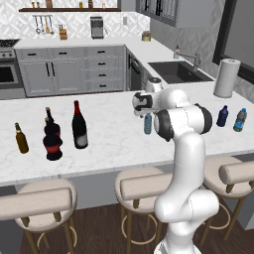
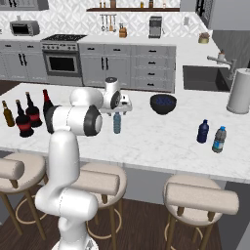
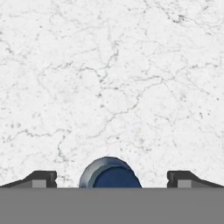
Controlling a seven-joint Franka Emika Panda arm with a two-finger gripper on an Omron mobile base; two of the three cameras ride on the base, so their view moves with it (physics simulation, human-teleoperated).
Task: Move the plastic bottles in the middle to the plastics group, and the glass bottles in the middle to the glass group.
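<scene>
Right below my end effector (image 3: 112, 179), jaws spread wide and holding nothing, stands the light-blue plastic bottle (image 2: 117, 122), mid-table (image 2: 161, 141). If I come down off-centre, a finger could clip the cap and topple it. Plastics group (image 2: 211, 135) waits toward the table's right end.

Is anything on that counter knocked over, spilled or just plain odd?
Nothing stands out. Every bottle stands upright on the marble counter, with no spill. The open gripper hangs above the small light-blue bottle, its cap between the fingertips.
</scene>
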